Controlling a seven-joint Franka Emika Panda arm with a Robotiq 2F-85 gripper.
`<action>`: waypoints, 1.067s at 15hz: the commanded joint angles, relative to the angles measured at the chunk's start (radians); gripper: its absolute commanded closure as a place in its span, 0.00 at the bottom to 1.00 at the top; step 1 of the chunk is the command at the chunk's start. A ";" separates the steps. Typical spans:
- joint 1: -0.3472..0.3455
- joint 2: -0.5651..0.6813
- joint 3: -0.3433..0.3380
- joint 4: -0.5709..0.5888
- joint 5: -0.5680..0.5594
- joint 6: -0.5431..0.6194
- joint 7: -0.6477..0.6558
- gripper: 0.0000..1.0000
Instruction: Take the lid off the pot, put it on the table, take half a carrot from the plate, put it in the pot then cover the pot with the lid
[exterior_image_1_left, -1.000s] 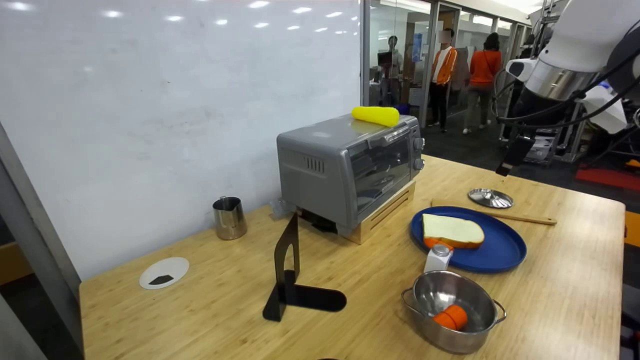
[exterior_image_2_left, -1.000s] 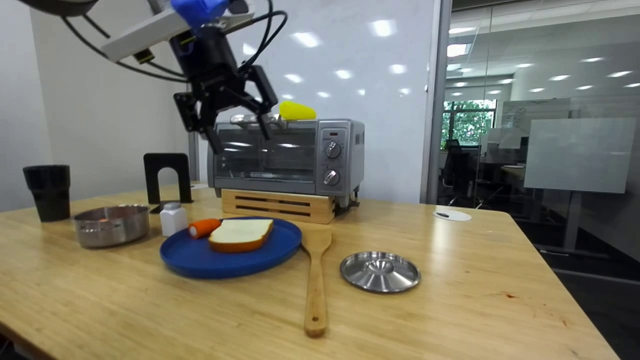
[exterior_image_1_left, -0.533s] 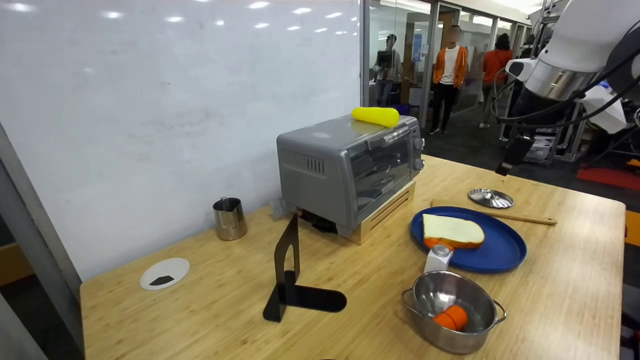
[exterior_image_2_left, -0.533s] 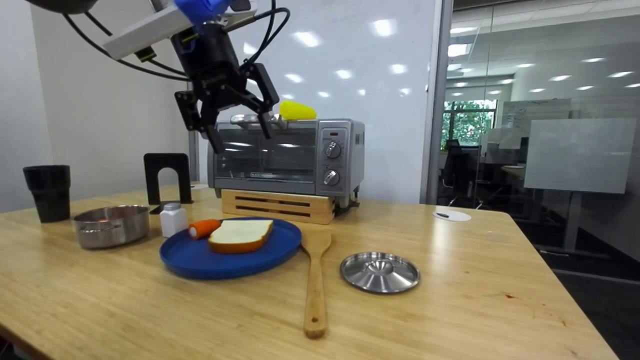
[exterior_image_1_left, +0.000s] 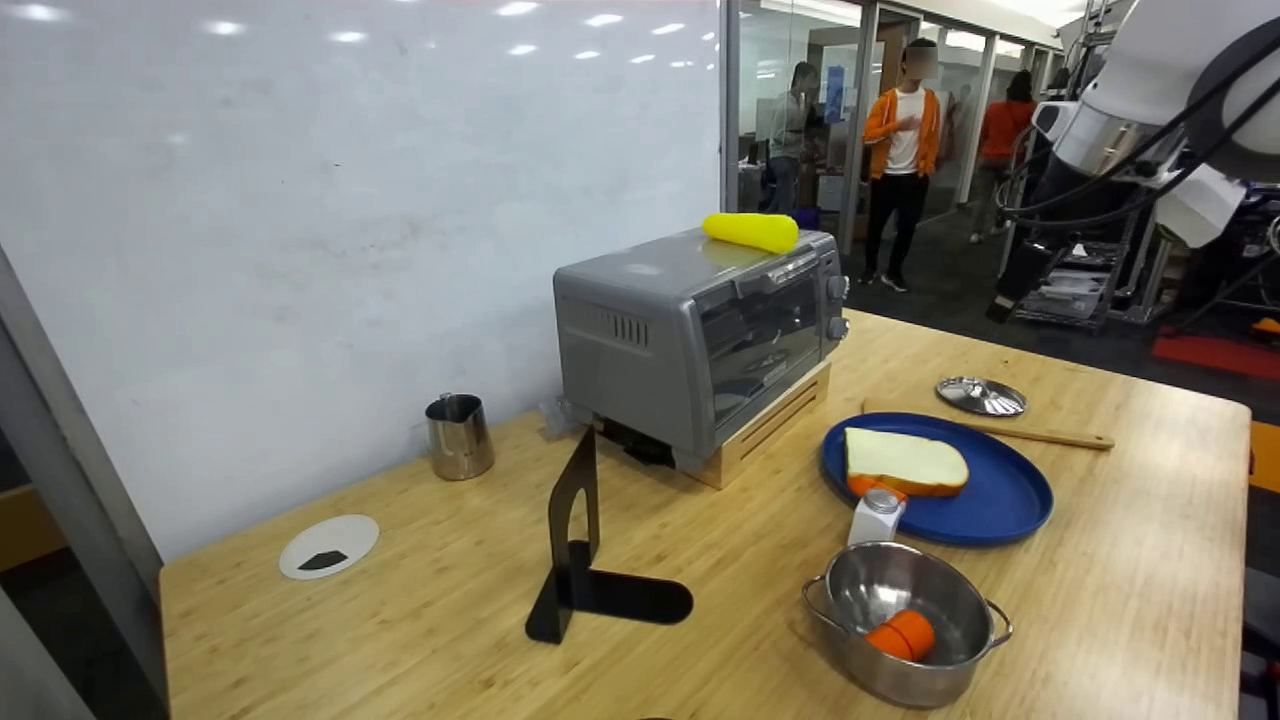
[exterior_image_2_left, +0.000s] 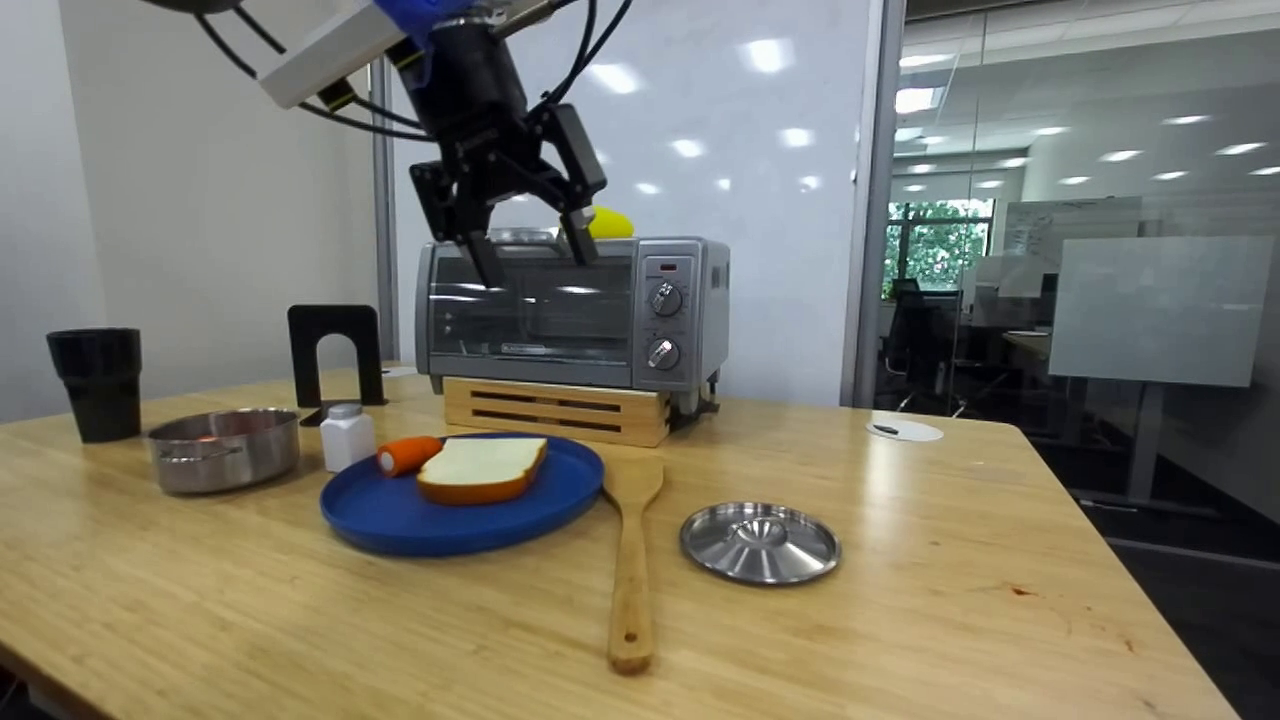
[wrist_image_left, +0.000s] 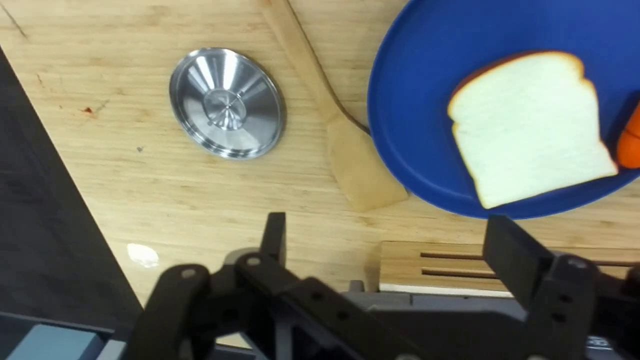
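The pot (exterior_image_1_left: 885, 585) stands uncovered near the plate (exterior_image_1_left: 1000, 500), presumably bared so that it can be filled, and a half carrot (exterior_image_1_left: 903, 636) already lies inside it. A second carrot (exterior_image_2_left: 402, 457) rests on the plate with the bread (exterior_image_2_left: 484, 470). The lid (wrist_image_left: 227, 102) lies on the table (exterior_image_2_left: 930, 620), across the plate from the pot, likely parked there to leave the pot's mouth free, and apparently right way up for easy pinching. The gripper (exterior_image_2_left: 538, 268) hangs well above the plate's level, jaws standing wide apart with nothing between them, probably readied to fetch the lid and cover the pot.
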 joint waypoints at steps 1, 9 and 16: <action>-0.052 0.102 -0.022 0.043 0.053 0.045 0.076 0.00; -0.092 0.323 -0.109 0.174 0.187 0.101 0.151 0.00; -0.077 0.463 -0.177 0.293 0.377 0.064 0.024 0.00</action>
